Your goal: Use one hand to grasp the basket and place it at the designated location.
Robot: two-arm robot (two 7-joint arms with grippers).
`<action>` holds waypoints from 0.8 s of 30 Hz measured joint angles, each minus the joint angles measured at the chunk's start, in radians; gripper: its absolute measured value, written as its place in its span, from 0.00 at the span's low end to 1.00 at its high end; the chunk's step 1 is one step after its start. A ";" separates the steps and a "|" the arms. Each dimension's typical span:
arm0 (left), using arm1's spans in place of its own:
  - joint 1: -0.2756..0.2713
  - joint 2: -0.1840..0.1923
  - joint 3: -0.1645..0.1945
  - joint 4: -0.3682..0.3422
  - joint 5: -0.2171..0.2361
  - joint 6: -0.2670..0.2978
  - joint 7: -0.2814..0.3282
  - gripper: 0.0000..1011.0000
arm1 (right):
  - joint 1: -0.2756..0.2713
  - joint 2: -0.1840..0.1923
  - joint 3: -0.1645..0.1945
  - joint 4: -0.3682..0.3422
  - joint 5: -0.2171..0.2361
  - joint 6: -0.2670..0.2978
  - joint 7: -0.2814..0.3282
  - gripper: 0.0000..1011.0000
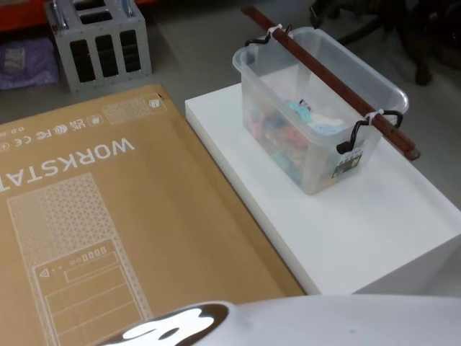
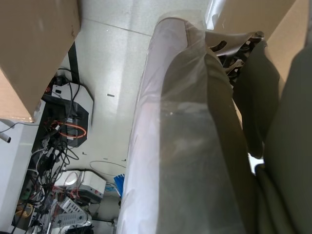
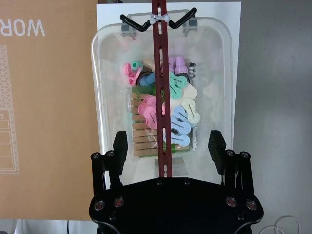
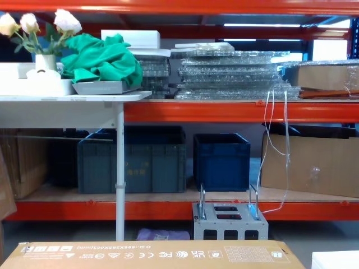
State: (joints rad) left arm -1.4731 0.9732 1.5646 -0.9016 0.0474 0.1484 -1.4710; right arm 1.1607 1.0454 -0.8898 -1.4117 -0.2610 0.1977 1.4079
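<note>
My right gripper (image 3: pixel 168 146) is wide open. Its two fingers (image 3: pixel 120 146) hang above the one basket (image 1: pixel 274 108), one on each side of its one red bar (image 1: pixel 317 71). The basket sits on the white block (image 1: pixel 374 231), and the pegs (image 3: pixel 183 117) inside are too jumbled to count.

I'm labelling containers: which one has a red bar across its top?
The clear basket on the white block; the grey metal box and blue crates have none.
</note>
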 joint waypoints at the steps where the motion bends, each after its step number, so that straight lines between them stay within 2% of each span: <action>1: 0.000 0.000 0.000 0.000 0.000 0.000 0.000 0.00 | 0.000 0.000 0.000 0.000 0.000 0.000 0.000 0.99; 24: 0.000 0.000 0.000 0.000 0.000 0.000 0.000 0.00 | 0.000 0.000 0.000 0.000 0.000 0.000 0.000 0.99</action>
State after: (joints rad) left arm -1.4731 0.9732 1.5645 -0.9016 0.0474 0.1483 -1.4710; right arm 1.1607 1.0454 -0.8898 -1.4117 -0.2610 0.1978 1.4079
